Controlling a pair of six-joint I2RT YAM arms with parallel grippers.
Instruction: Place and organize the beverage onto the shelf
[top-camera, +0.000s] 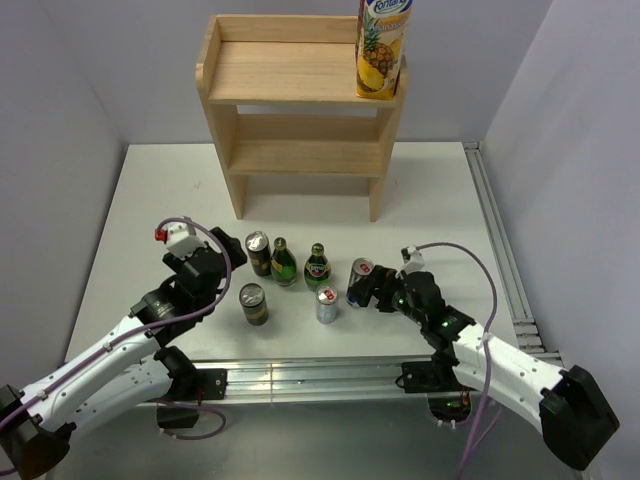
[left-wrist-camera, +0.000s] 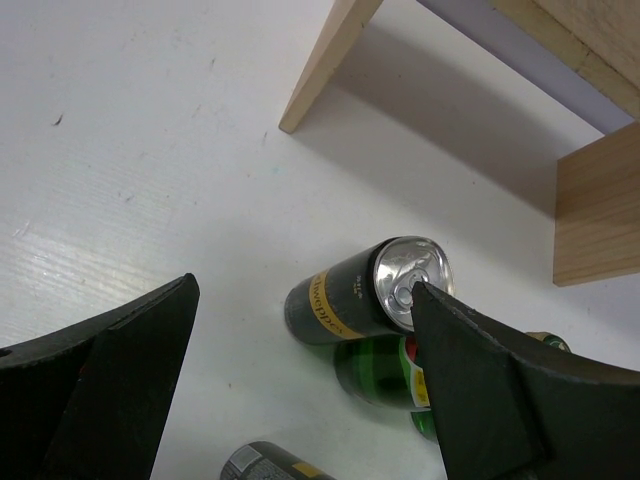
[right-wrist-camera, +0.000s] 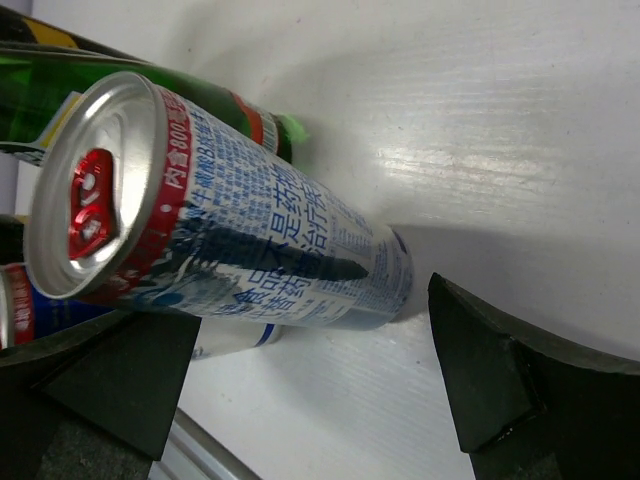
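Observation:
The light wooden shelf (top-camera: 300, 95) stands at the back, with a pineapple juice carton (top-camera: 382, 50) on the right of its top board. On the table stand two black cans (top-camera: 259, 253) (top-camera: 253, 304), two green bottles (top-camera: 284, 263) (top-camera: 317, 266), a red-topped white-and-blue can (top-camera: 360, 281) and a silver can (top-camera: 327, 304). My left gripper (top-camera: 230, 246) (left-wrist-camera: 303, 290) is open and empty, just left of the far black can (left-wrist-camera: 350, 297). My right gripper (top-camera: 364, 293) (right-wrist-camera: 312, 305) is open, its fingers on either side of the base of the red-topped can (right-wrist-camera: 230, 235), not gripping it.
An aluminium rail (top-camera: 300, 375) runs along the near table edge and another (top-camera: 500, 250) along the right edge. Grey walls close in both sides. The shelf's left leg (left-wrist-camera: 325, 65) shows ahead of the left gripper. A green bottle (left-wrist-camera: 385, 372) stands just right of the far black can.

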